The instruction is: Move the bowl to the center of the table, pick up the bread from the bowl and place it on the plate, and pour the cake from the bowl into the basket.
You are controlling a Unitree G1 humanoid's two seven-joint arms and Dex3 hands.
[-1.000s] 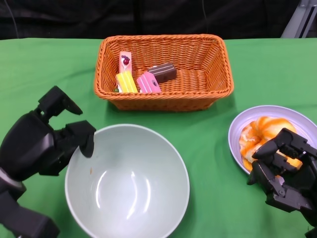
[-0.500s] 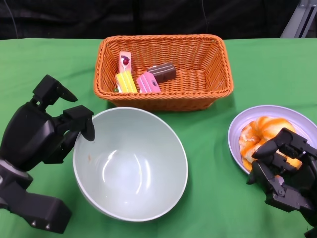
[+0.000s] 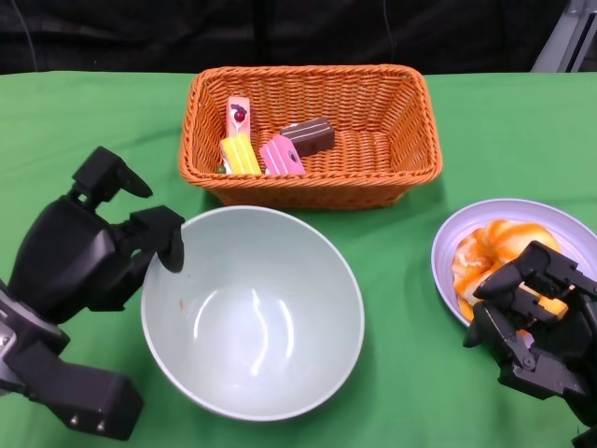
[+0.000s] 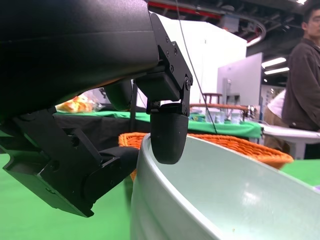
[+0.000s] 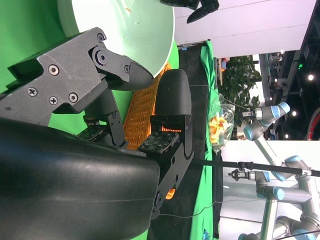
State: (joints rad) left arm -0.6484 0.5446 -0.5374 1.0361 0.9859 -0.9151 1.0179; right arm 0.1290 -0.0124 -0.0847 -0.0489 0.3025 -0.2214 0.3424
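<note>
The pale green bowl [image 3: 252,317] sits in front of the basket, with nothing in it. My left hand [image 3: 89,257] pinches its left rim; in the left wrist view one finger [image 4: 168,137] hooks over the bowl's edge [image 4: 225,190]. The orange wicker basket [image 3: 308,72] holds several small cakes, among them a yellow one [image 3: 241,154], a pink one [image 3: 280,154] and a brown one [image 3: 310,136]. At the right, the glazed bread [image 3: 490,247] lies on the lilac plate [image 3: 522,210]. My right hand [image 3: 536,322] hovers at the plate's near edge, fingers closed and holding nothing.
Green cloth covers the table, with free room at the far left and between bowl and plate. The right wrist view shows the bowl [image 5: 125,30] and basket [image 5: 142,107] beyond my fingers. A person [image 4: 302,80] stands beyond the table.
The bowl, in my left hand, has moved away from me toward the basket and a little right, and its tilt has eased. My right hand and the bread have stayed put.
</note>
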